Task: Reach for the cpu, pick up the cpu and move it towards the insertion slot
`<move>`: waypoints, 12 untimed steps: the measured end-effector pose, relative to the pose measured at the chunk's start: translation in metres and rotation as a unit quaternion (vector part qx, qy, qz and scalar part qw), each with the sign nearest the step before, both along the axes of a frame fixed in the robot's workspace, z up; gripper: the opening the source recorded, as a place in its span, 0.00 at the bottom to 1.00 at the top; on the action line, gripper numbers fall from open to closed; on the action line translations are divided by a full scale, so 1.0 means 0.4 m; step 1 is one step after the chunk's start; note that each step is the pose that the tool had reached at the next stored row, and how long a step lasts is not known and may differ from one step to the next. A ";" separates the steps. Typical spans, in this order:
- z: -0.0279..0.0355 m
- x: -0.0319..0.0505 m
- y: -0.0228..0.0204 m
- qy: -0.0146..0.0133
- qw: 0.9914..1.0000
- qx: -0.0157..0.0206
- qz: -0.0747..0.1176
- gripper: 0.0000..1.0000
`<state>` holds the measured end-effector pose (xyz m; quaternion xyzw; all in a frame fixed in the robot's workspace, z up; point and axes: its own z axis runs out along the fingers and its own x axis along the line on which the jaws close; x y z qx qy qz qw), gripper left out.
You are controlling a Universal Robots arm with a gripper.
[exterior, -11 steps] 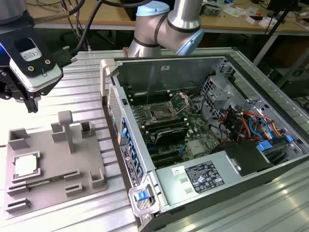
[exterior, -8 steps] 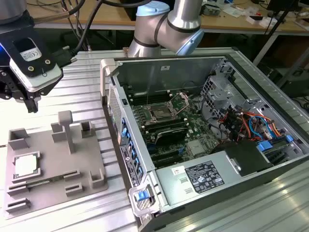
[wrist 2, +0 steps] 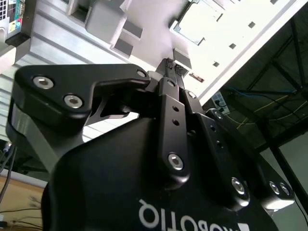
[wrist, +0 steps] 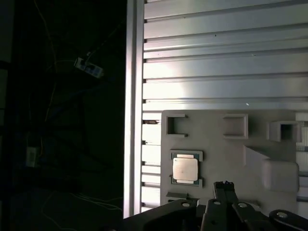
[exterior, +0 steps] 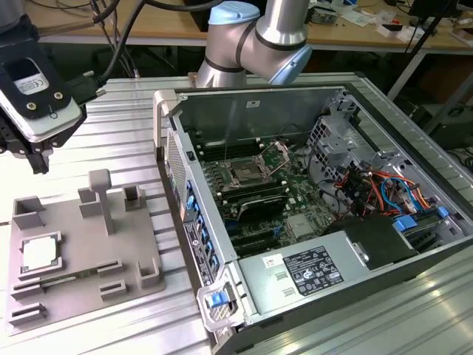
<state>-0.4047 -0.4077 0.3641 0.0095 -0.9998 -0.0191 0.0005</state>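
Black pincer [wrist: 224, 185] pressed together, empty, above grey plastic fixture plate [wrist: 216, 149]; small silvery square cpu [wrist: 185, 169] sits in plate's recess, apart from pincer.

In the first wrist view the gripper [wrist: 224, 185] is cut by the picture's edge and hides part of the grey fixture [wrist: 216, 144], which also runs out of frame. In the second wrist view the cpu [wrist 2: 202, 24] is washed out by glare and clipped at the edge. In the exterior view the arm [exterior: 273, 37] leaves the frame, and the inner detail of the insertion slot [exterior: 244, 175] is too small to tell.
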 end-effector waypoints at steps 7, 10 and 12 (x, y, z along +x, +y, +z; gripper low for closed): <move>-0.001 -0.044 0.000 0.000 1.000 0.000 0.000 0.17; -0.002 -0.073 0.000 0.000 1.000 0.000 0.000 0.24; -0.005 -0.085 0.000 0.000 1.000 0.000 0.000 0.31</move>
